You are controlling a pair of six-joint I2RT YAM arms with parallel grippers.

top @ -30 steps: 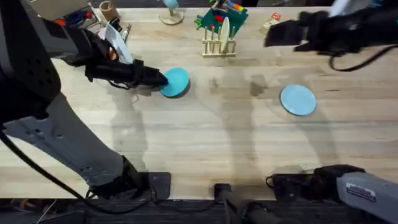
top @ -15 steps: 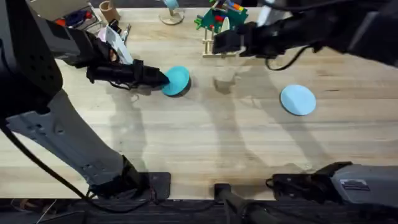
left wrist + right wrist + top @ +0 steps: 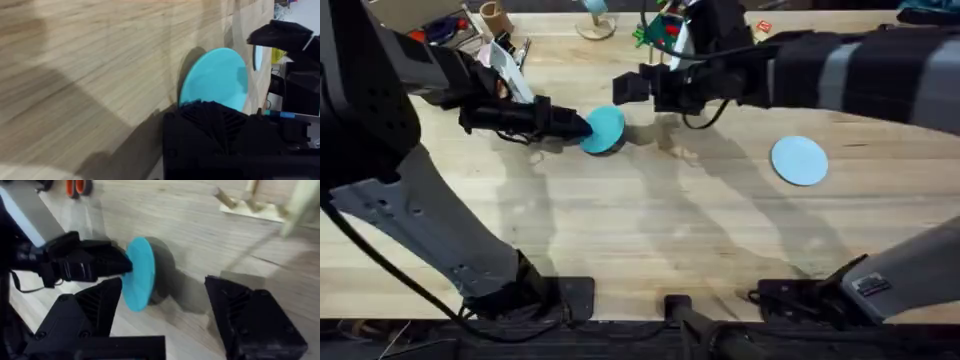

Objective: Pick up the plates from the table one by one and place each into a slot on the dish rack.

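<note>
Robotics lab: plank-grained wooden surface (image 3: 650, 220) with arm bases clamped at its near edge, toys (image 3: 672, 25) and clutter (image 3: 470, 25) along the far edge.

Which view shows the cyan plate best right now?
Right wrist: the cyan plate stands tilted on edge, pinched by the left gripper, rim and shadow clear. Left wrist shows its face partly behind the fingers. Overhead shows it small, between both grippers.

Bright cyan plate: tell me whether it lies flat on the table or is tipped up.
Tipped up. The bright cyan plate stands on edge in the right wrist view, held at its rim by the left gripper, casting a shadow on the table.
</note>
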